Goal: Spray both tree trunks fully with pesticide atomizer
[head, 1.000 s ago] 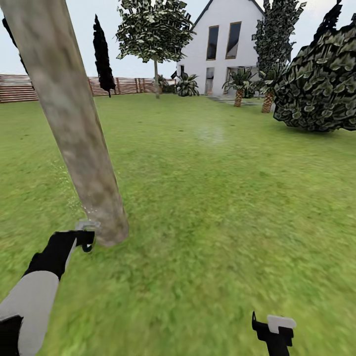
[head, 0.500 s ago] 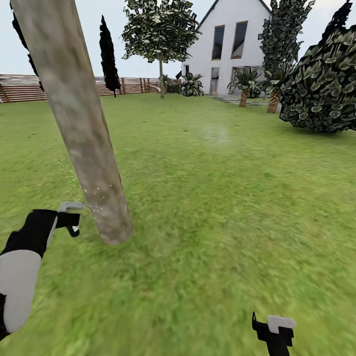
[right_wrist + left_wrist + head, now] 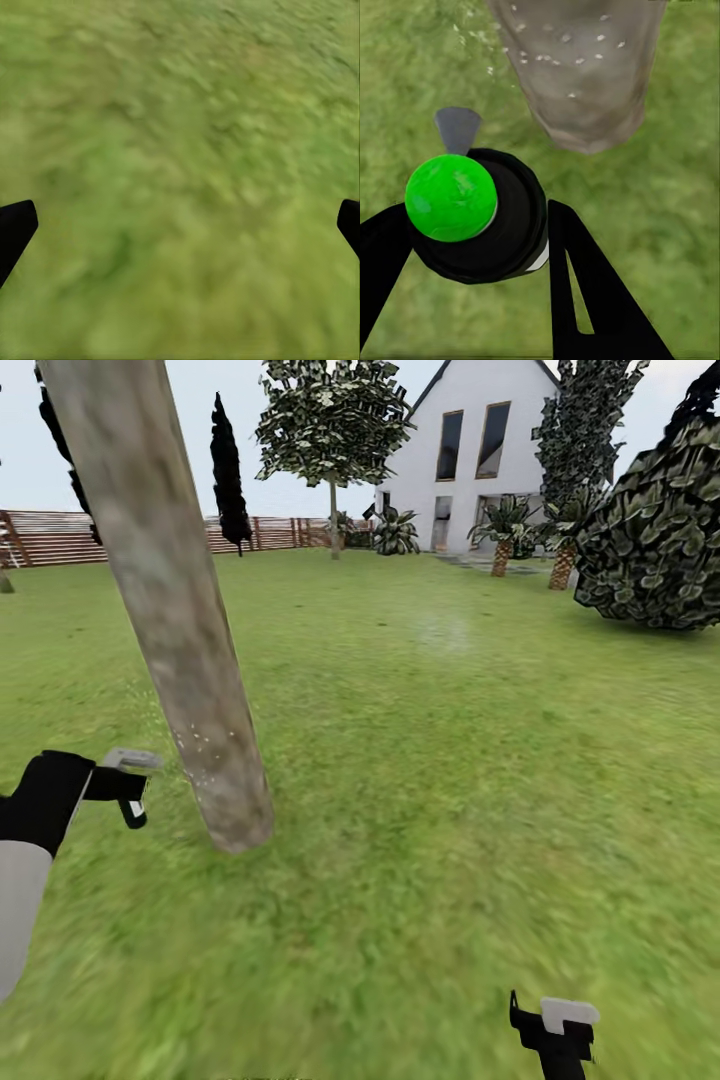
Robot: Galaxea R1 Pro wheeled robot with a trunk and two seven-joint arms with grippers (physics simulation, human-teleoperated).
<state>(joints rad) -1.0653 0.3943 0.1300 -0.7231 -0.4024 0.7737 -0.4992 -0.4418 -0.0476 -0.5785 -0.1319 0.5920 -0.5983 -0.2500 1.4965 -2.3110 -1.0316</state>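
Gripping pesticide atomizer [image 3: 480, 217] beside tree trunk [image 3: 170, 610]

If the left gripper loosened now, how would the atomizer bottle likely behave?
The pesticide atomizer looks rigid and round-bodied, so it would probably slip from between the left gripper's fingers and roll on the grass. Small for the gripper, it seems light.

Lighting is flat, even daylight under a pale overcast sky [image 3: 150, 460]; no single source direction can be read. A soft shadow falls on the lawn [image 3: 450, 760] under the big bush at the right, and no glare appears. The grass texture is smeared and soft, worst toward the lower edge of the head view and across the right wrist view. The tree trunk [image 3: 170, 610] renders mottled and blurred. Whitish specks [image 3: 547, 56] on it stay fairly crisp in the left wrist view
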